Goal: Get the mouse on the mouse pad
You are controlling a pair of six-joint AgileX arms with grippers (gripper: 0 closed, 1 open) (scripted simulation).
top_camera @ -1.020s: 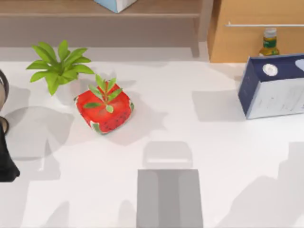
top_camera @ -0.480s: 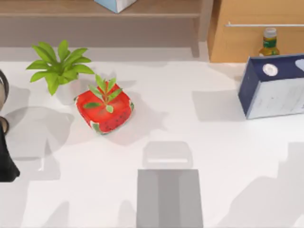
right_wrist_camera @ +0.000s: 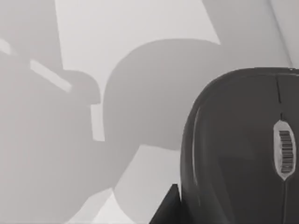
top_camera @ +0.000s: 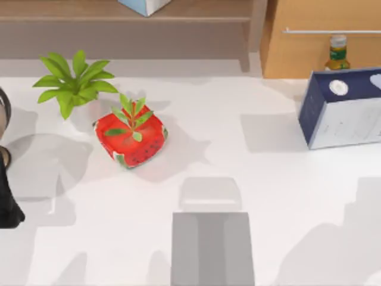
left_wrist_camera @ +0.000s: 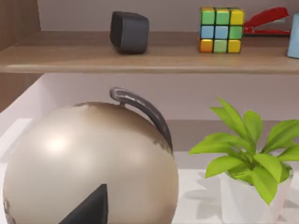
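Mouse (right_wrist_camera: 243, 149): seen close beneath the right wrist camera, held in the right gripper above the white table (top_camera: 268, 179).
Mouse pad (top_camera: 212, 249): bare, unchanged over the last second.
Change: none seen; placement not yet done.

nothing has shifted on the table (top_camera: 250, 179) (top view unchanged).

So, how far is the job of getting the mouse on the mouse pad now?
Only the grasping looks done: the mouse pad at the table's near edge lies bare. In hand: the right wrist camera sits close over the dark mouse, which is held in the right gripper above the white table. Left: carrying, placing.
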